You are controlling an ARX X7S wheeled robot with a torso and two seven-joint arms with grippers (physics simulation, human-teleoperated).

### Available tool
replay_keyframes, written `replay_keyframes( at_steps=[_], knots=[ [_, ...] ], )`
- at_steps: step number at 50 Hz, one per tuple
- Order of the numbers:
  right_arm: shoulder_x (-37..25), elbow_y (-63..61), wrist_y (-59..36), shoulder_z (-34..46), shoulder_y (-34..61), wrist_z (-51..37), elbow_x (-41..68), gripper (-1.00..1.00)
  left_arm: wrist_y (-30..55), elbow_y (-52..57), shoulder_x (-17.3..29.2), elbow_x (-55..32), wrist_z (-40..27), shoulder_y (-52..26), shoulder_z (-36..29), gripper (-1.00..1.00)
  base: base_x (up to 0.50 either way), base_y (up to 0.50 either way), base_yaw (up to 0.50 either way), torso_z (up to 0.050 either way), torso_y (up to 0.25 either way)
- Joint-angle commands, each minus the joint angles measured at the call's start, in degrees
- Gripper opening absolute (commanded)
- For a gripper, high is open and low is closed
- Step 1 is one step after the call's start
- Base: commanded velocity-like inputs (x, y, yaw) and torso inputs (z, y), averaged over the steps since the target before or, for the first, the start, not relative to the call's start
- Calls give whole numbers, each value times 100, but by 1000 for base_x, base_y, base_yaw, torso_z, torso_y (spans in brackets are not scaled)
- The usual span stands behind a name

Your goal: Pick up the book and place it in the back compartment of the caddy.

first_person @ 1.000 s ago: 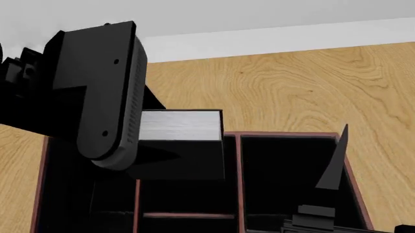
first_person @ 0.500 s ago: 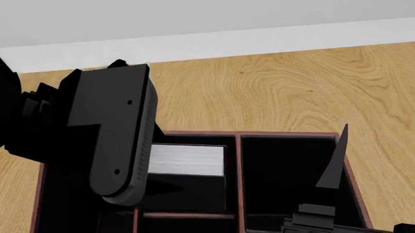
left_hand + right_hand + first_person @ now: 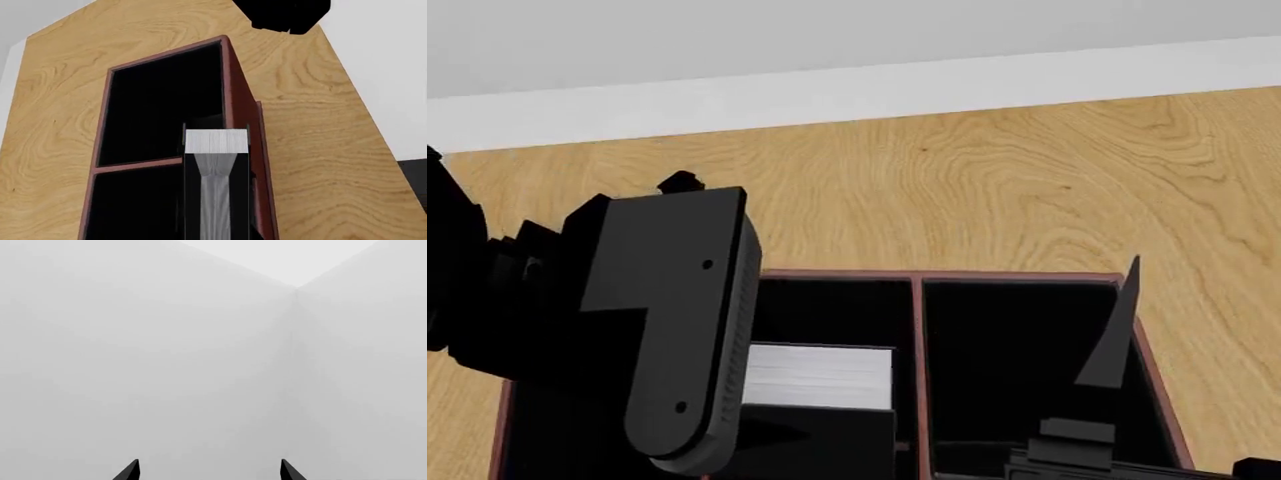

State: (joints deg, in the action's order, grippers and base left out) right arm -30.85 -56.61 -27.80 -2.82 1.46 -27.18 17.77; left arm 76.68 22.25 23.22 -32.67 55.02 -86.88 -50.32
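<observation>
The black book, its white-grey page edges (image 3: 818,378) showing, is above the dark-red caddy (image 3: 1014,277), over the cells just left of the centre divider (image 3: 917,370). My left gripper (image 3: 215,212) is shut on the book (image 3: 215,141); its black fingers merge with the covers, and in the head view the left arm (image 3: 681,330) hides them. In the left wrist view the book hangs close to a red caddy wall (image 3: 233,90). My right gripper (image 3: 210,471) is open and empty, facing a blank wall; one of its fingers (image 3: 1114,340) points up over the caddy's right cells.
The caddy stands on a wooden tabletop (image 3: 1028,170) that runs back to a white wall (image 3: 854,50). A cross divider (image 3: 137,164) splits the cells beside the book. A dark shape (image 3: 287,15) hangs past the table's far edge in the left wrist view.
My left arm has come down and towards me with the book, which went from above the caddy's back rim to over the cells left of the centre divider. The right arm has not moved.
</observation>
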Motion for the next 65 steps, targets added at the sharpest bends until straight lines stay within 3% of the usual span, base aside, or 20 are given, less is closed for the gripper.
replay_keyframes(
  at_steps=[1, 65],
  knots=[
    [-11, 50, 104, 17, -66, -18, -8, 100, 43, 39, -51, -8, -214, 52, 125, -100, 0, 0, 0, 0, 0],
    [-88, 284, 378, 117, -220, -61, 28, 100, -1192, -739, -72, 540, -626, 869, -640, -100, 0, 0, 0, 0, 1]
  ],
)
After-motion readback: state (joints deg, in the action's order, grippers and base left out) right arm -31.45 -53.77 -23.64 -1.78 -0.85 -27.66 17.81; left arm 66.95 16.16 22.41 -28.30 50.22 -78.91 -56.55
